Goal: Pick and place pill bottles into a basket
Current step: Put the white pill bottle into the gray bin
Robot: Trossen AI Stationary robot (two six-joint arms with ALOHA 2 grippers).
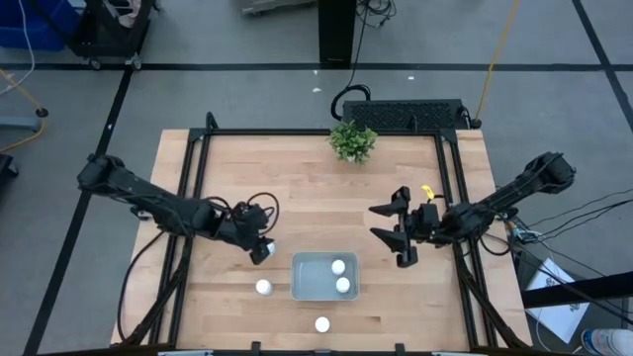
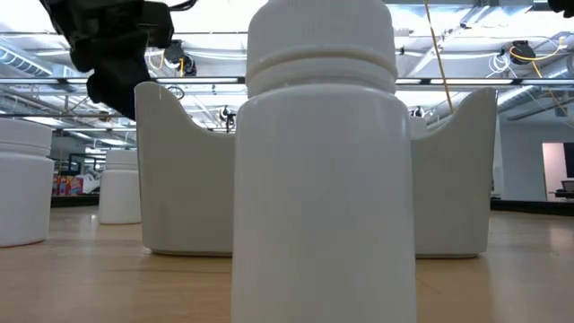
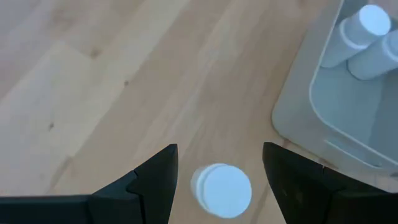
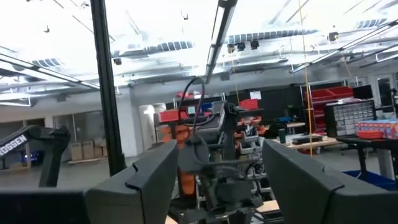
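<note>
The pale basket (image 1: 307, 282) stands near the table's front middle with two white pill bottles (image 1: 338, 266) (image 1: 343, 285) upright inside. Three more bottles stand on the wood, two left of the basket (image 1: 263, 287) and one in front of it (image 1: 322, 323). My left gripper (image 1: 261, 251) is open just left of the basket. In its wrist view (image 3: 217, 155) a bottle (image 3: 222, 190) stands upright below and between the open fingers, untouched. The low view shows this gripper (image 2: 112, 63) above a bottle (image 2: 121, 184). My right gripper (image 1: 379, 222) is open and empty, right of the basket, held above the table.
A small green plant (image 1: 352, 140) stands at the far edge's middle. A black frame rail (image 1: 198, 178) runs around the table top. Bare wood lies between the plant and the basket. Cables trail from both arms.
</note>
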